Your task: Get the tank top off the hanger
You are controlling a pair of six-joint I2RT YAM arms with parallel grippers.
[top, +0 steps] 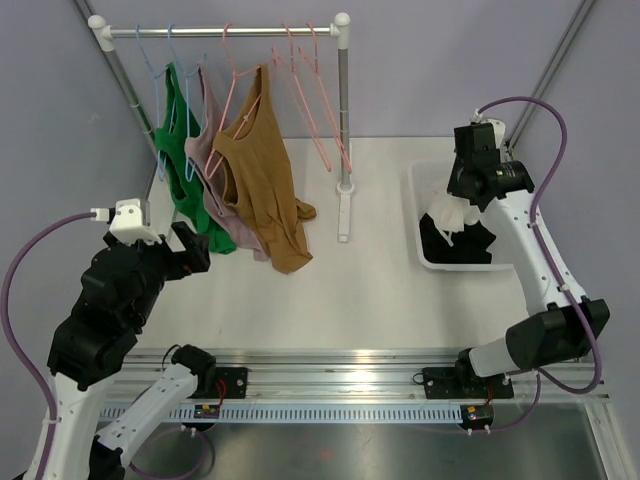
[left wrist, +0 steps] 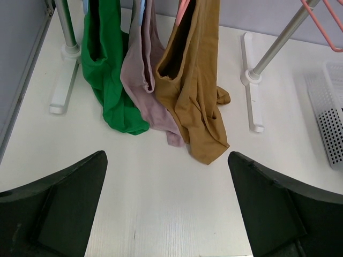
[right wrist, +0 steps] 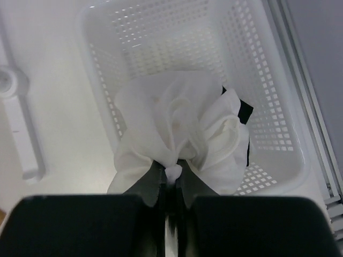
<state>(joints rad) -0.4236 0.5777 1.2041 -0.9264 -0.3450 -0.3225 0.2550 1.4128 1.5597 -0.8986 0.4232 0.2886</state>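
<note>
My right gripper [right wrist: 172, 172] is shut on a bunched white tank top [right wrist: 179, 131] and holds it over the white basket [right wrist: 257, 69]; from above the white top [top: 449, 217] hangs over dark clothes in the basket [top: 424, 255]. On the rack, a brown tank top [top: 265, 175], a mauve one [top: 212, 160] and a green one [top: 183, 150] hang on hangers, their hems on the table. My left gripper [top: 190, 247] is open and empty, near the table's left side, short of the hanging tops [left wrist: 195, 85].
The rack rail [top: 225, 30] carries two empty pink hangers [top: 318, 95] at its right end. The rack's right post and foot [top: 345, 205] stand between the tops and the basket. The left foot [left wrist: 61, 91] shows in the left wrist view.
</note>
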